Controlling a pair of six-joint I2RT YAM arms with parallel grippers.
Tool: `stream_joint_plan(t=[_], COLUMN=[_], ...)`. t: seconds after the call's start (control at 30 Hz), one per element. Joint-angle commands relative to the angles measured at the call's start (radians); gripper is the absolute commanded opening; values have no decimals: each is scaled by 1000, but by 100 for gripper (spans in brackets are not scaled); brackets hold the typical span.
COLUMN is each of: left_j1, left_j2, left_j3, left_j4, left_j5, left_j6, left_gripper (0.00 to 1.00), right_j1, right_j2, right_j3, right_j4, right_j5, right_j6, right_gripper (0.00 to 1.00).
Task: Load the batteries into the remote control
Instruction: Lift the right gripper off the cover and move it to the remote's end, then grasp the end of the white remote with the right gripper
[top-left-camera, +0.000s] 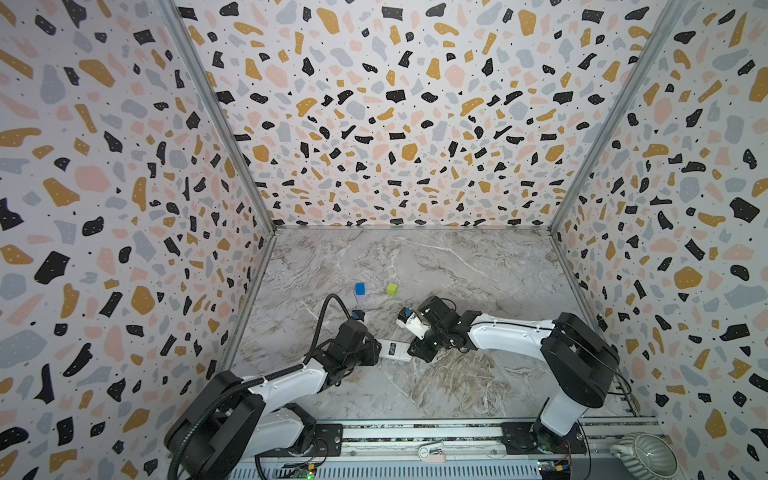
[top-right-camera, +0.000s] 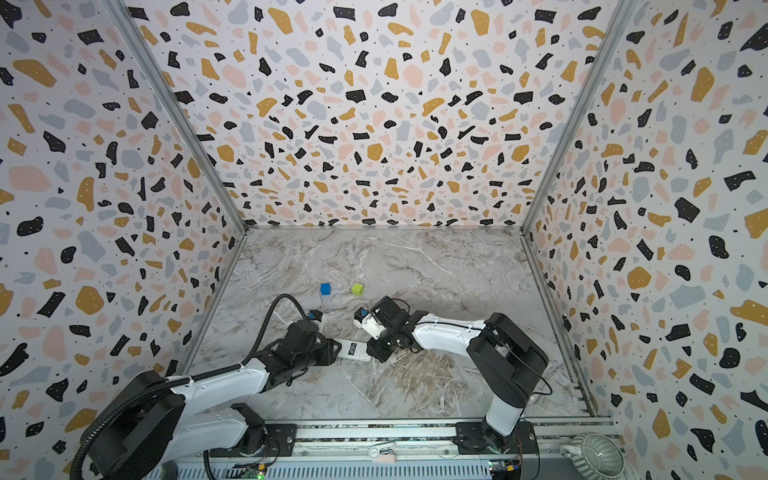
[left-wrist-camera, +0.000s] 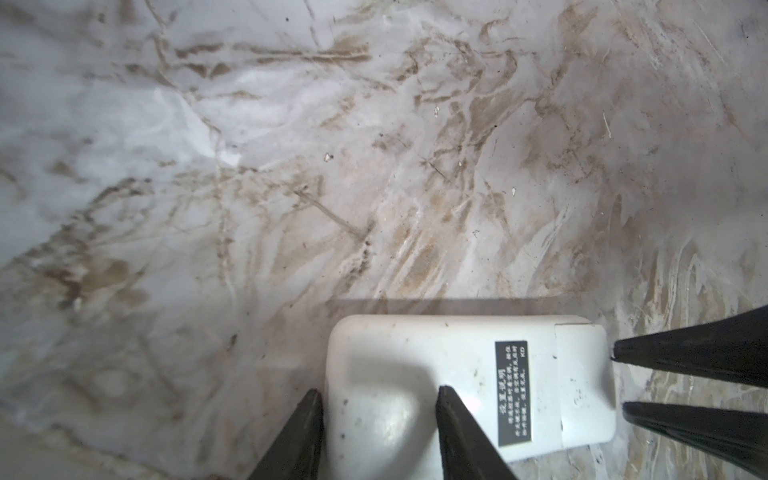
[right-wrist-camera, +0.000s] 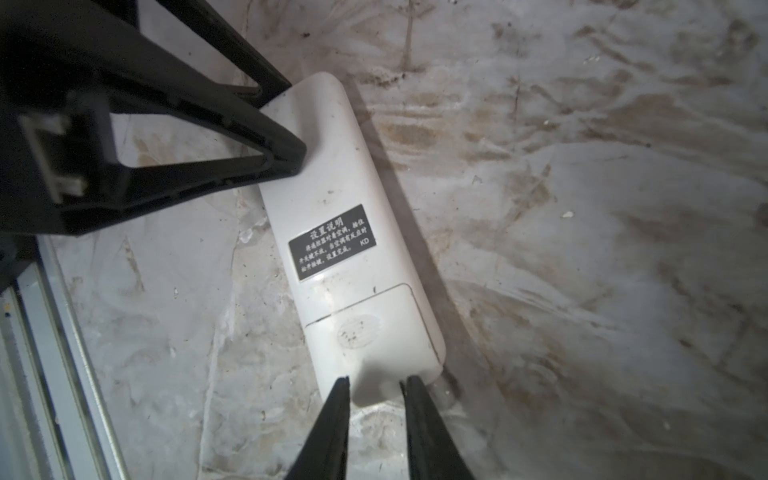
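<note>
The remote control (top-left-camera: 395, 350) (top-right-camera: 353, 349) lies on the marble with its plain white back up and a black label (right-wrist-camera: 332, 243) showing. My left gripper (left-wrist-camera: 380, 392) (top-left-camera: 377, 351) holds its plain end, one finger against the end and the other pressed on its back. My right gripper (right-wrist-camera: 376, 382) (top-left-camera: 412, 353) stands at the opposite end by the battery cover (right-wrist-camera: 374, 332). Its fingertips (left-wrist-camera: 619, 353) touch that end, and the narrow gap between them has nothing clamped in it. The batteries are out of view.
A blue cube (top-left-camera: 360, 289) and a green cube (top-left-camera: 391, 289) sit farther back on the table. Patterned walls close in three sides. A metal rail (top-left-camera: 415, 434) with both arm bases runs along the front, with a grey ribbed pot (top-left-camera: 644, 457) at its right end.
</note>
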Motion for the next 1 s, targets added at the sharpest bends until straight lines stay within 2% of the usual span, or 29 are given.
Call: stream_joint_plan(t=[0.0,0.43,0.97], left_j1=[-4,-4,-7], left_j2=[4,11,27], left_j3=[-23,-22,-49], left_j4=[-30,-27,8], left_j5=[3,7,30], left_j6=[9,11,-14], left_gripper=[46,46,46], right_j1=[3,9,41], right_j2=[16,50,97], right_j3=[-5,-16,-26], right_j4=[7,10,97], right_j5=[14,30,-39], right_j6=[7,10,66], right_gripper=[26,24,24])
